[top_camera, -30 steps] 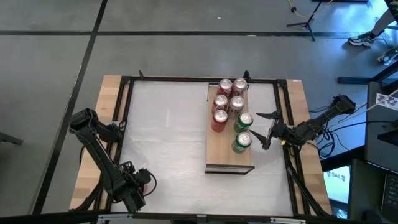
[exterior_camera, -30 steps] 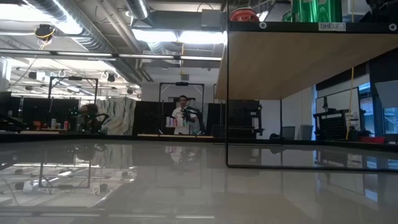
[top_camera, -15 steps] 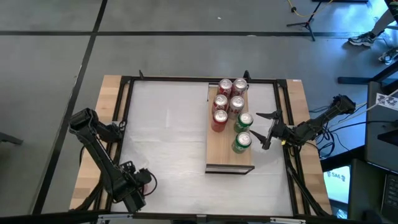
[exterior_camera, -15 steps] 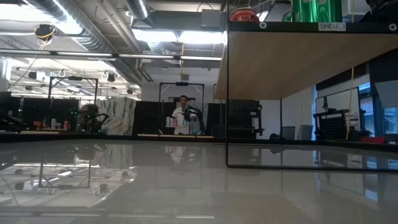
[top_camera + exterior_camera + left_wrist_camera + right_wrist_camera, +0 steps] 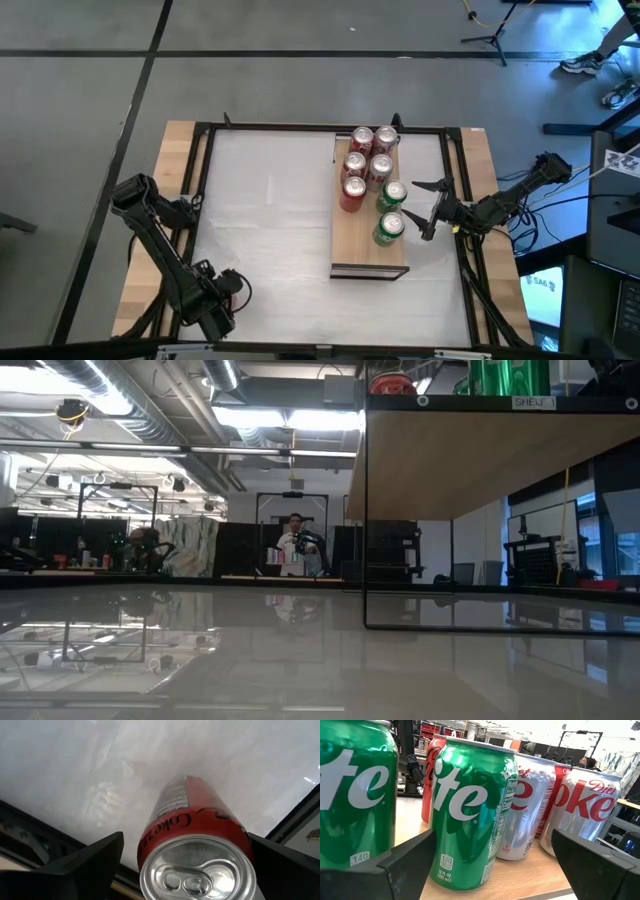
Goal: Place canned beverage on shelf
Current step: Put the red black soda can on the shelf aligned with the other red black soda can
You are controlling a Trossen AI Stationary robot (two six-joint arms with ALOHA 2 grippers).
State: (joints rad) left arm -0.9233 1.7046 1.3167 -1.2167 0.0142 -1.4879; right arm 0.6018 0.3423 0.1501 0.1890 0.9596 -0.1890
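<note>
The light-wood shelf point(image 5: 368, 252) stands raised on a black frame, right of the table's middle; the low view shows its underside point(image 5: 480, 460). Several red and silver cola cans point(image 5: 366, 160) and two green cans point(image 5: 390, 210) stand on it. My right gripper point(image 5: 424, 210) is open and level at the shelf's right edge. It points at the green cans point(image 5: 470, 815) and touches nothing. My left gripper point(image 5: 215, 308) is at the table's near left corner, pointing down, with a red cola can point(image 5: 195, 845) between its open fingers. My left gripper comes at the red can from above, with one finger on either side of its top end point(image 5: 200, 870). One finger point(image 5: 280, 862) lies close against the can's side, while a gap shows at the other finger point(image 5: 95, 862). I cannot tell whether the gripper touches the can.
A black frame point(image 5: 300, 128) runs round the white tabletop point(image 5: 270, 220), with wooden strips outside it. The near end of the shelf is bare. A person sits far back in the room point(image 5: 293, 540).
</note>
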